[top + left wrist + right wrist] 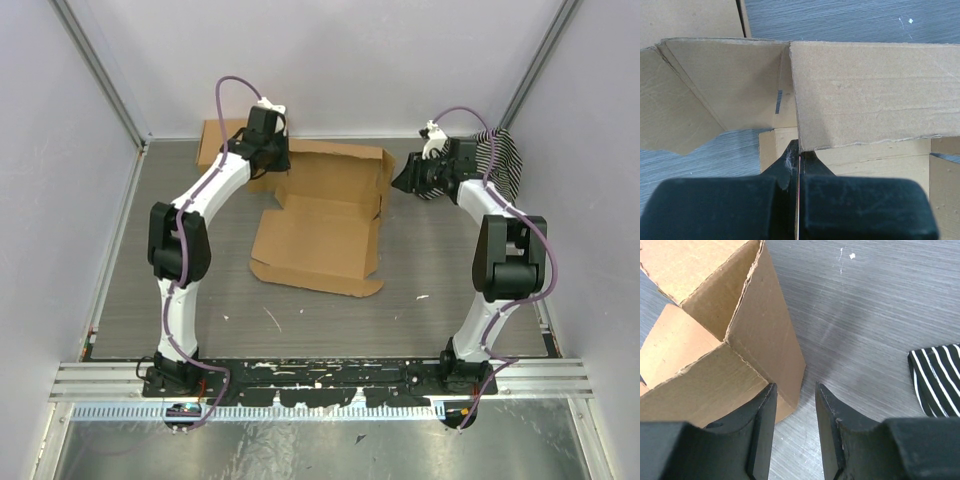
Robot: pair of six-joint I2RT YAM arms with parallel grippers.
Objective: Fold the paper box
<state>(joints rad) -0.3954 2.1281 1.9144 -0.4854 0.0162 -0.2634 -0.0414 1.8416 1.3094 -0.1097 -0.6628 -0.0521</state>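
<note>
Top external view: paper box (318, 240) mid-frame on bench (440, 290), roughly half folded, rear walls up, front panel flat, lid unclosed; left fingers (786, 167) pressed together at a wall edge, right fingers (764, 415) half-parted, empty.

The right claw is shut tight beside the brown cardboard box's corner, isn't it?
Not quite. The right claw is open, empty, beside the corner of the brown corrugated-cardboard paper box. The right wrist view shows it.
</note>
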